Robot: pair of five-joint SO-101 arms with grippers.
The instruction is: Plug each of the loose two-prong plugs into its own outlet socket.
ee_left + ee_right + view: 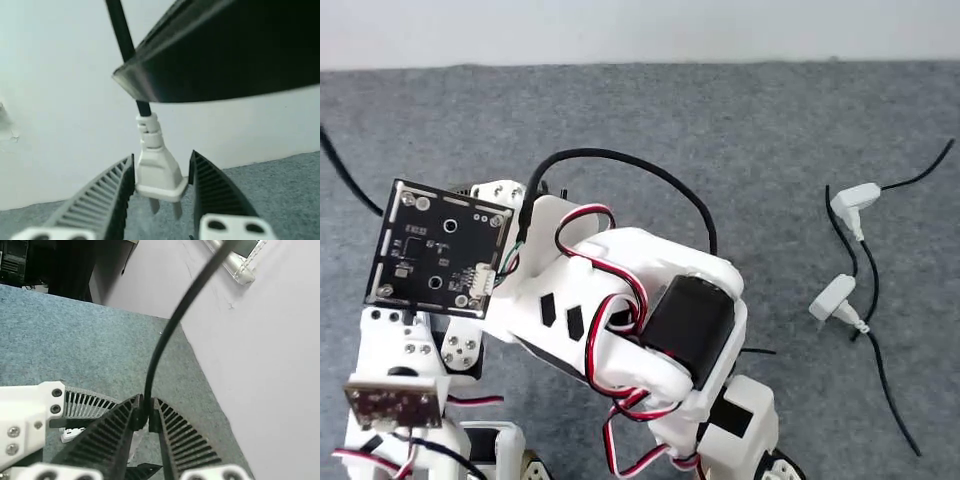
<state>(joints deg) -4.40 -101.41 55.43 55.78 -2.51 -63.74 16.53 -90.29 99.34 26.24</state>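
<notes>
Seemingly, white plug (pixel 157 172) between left gripper's open fingers.

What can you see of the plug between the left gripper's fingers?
The plug is white and plastic-looking, with a flared body, a ribbed collar and two flat metal prongs pointing toward the wrist camera. A black cord leaves its far end. The ribbed black fingers of the left gripper stand open at its two sides.

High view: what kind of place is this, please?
Probably an indoor robot test bench: a grey carpet-like table covering against a plain white wall, white robot arms side by side, and loose white corded plugs lying on it.
</notes>
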